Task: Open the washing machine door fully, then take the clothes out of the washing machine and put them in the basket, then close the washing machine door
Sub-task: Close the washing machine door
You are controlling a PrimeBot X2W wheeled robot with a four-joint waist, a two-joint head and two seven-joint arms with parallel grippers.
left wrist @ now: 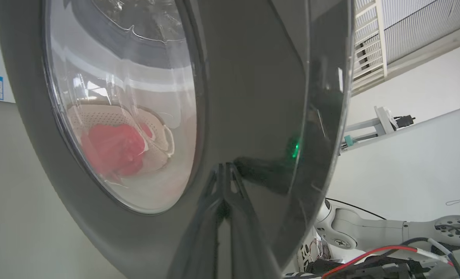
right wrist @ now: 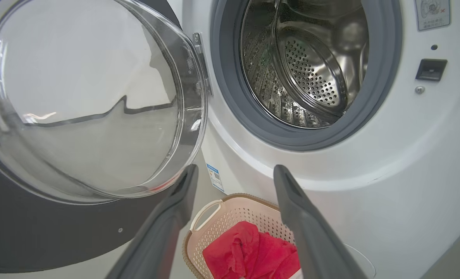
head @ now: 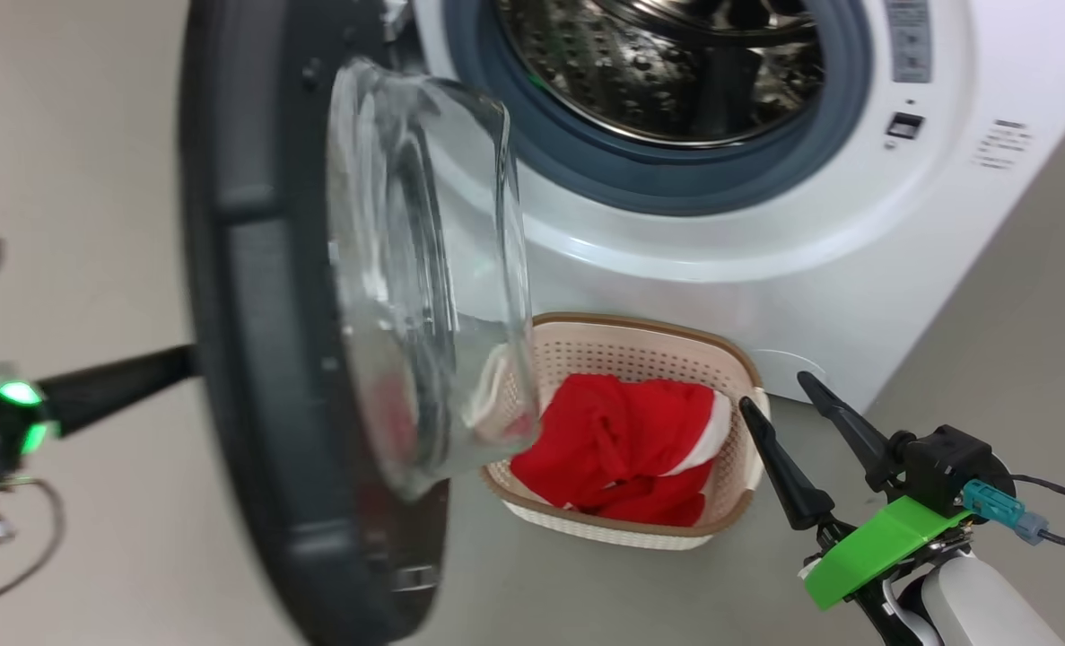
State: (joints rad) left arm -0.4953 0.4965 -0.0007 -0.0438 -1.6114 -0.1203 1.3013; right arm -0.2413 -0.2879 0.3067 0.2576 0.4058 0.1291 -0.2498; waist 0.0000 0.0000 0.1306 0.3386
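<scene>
The washing machine (head: pixel 720 269) stands with its drum (head: pixel 667 63) bare of fabric. The washing machine door (head: pixel 254 359) hangs swung out to the left, its glass bowl (head: pixel 424 269) facing the opening. Below it on the floor sits the basket (head: pixel 640 328), holding the red clothes (head: pixel 622 440). My left gripper (head: pixel 182 361) reaches the door's outer face from the left. In the left wrist view my left gripper (left wrist: pixel 225 166) is shut, tips against the door's glossy rim (left wrist: pixel 253 77). My right gripper (head: pixel 771 389) stands open and empty at the basket's right end. In the right wrist view my right gripper (right wrist: pixel 236 170) hangs above the basket (right wrist: pixel 230 205) and clothes (right wrist: pixel 249 252).
A grey gasket (right wrist: pixel 381 77) rings the drum (right wrist: pixel 307 66). A latch slot (head: pixel 905 125) sits right of the opening, and a blue label (right wrist: pixel 214 176) low on the front. Grey floor (head: pixel 990 359) lies to the right. My own arm links and cables (left wrist: pixel 369 228) show beyond the door's edge.
</scene>
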